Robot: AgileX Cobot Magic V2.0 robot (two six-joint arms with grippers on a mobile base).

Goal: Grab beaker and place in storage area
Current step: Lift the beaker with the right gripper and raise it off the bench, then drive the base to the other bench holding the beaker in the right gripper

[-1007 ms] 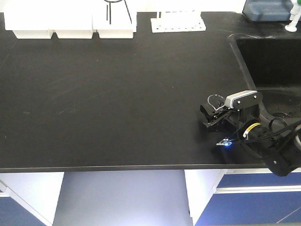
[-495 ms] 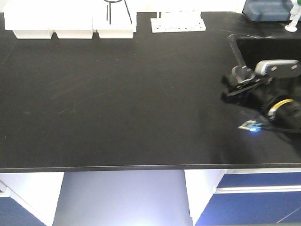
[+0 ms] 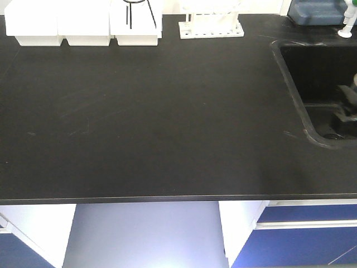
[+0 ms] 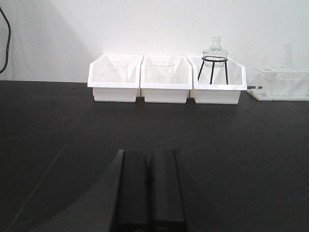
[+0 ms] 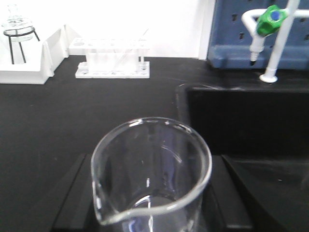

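My right hand [image 5: 152, 193] is clamped on the beaker [image 5: 150, 164], one dark pad on each side of the glass. It is tilted, with its mouth and spout toward the camera and looks empty. In the front view that hand shows only at the right edge, over the sink [image 3: 290, 78]. My left hand [image 4: 148, 164] is closed on nothing, low over the bench [image 3: 139, 111] and facing the white bins [image 4: 164, 79]. The white bins look like the storage spot, so I judge a carry lies ahead. My main worry is slip: smooth glass held by two flat pads could twist or slide out on a sharp swing or jolt, and would drop into the sink or onto its edge. A wide turn could also clip the tap [image 5: 263, 29] or the tube rack [image 5: 111, 63].
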